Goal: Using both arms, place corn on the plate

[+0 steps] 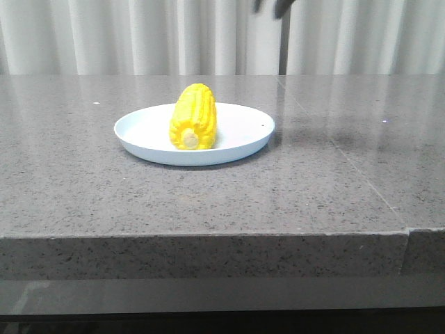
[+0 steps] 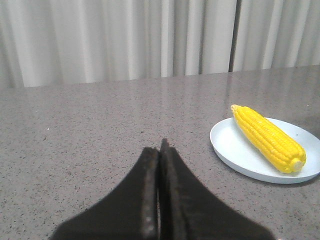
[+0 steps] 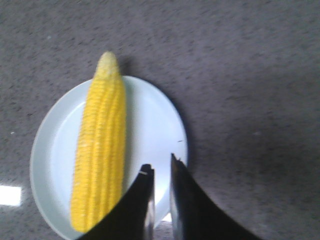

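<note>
While the corn (image 1: pixel 193 117) lies lengthwise across the plate (image 1: pixel 240 132), its pale stub end facing the front camera, nothing else stands near the plate on the grey speckled desk (image 1: pixel 76 188). Pale curtains (image 1: pixel 104 35) hang behind the desk. Well to one side of the plate, the left tool (image 2: pixel 159 150) sits high over bare desk, fingers pressed together and holding nothing. Above the plate's rim, beside the corn, the right tool (image 3: pixel 161 167) hangs with a narrow gap between its fingers, touching nothing.
</note>
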You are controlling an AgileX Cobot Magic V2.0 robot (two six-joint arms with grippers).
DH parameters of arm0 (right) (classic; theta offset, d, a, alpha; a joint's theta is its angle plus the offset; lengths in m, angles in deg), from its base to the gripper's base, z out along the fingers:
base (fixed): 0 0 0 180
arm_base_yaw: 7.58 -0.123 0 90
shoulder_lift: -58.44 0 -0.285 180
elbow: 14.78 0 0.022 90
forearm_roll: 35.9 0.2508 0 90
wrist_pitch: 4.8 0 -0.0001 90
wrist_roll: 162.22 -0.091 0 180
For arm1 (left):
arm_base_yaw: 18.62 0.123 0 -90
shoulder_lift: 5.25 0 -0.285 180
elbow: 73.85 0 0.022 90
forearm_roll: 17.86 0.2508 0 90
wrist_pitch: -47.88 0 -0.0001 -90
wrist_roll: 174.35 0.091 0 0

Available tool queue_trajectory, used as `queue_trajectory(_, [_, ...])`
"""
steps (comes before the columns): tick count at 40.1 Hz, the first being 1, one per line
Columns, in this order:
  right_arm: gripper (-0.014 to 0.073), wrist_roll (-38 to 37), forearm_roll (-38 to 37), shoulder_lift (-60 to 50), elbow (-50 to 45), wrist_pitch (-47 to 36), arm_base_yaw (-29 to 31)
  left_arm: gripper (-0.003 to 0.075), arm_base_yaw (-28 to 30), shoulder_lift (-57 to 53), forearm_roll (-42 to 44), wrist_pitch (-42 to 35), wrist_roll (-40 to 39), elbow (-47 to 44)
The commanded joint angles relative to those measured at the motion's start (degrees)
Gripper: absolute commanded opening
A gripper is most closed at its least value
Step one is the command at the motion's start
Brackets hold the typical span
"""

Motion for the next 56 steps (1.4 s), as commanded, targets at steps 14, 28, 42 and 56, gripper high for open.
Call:
queue_trajectory(14, [-0.0064, 14.93, -0.35, -14.16, -12.18, 2.53, 17.10, -0.0020, -0.06, 0.70, -0.10, -4.70, 0.03, 1.48])
queue_trajectory(28, [-0.0067, 16.35, -4.29, -40.12, -43.48, -15.06, 17.57, -0.0020, -0.06, 0.70, -0.10, -4.70, 0.03, 1.48])
queue_trajectory(42, [-0.0067, 16.35, -10.54, -69.72, -66.32, -28.48, 17.57, -0.0020, -0.06, 0.70, -0.10, -4.70, 0.03, 1.48])
queue_trajectory(56, [-0.0067, 16.35, -10.67, -81.79, -71.70, -31.91, 17.57, -0.0020, -0.06, 0.70, -0.10, -4.70, 0.03, 1.48])
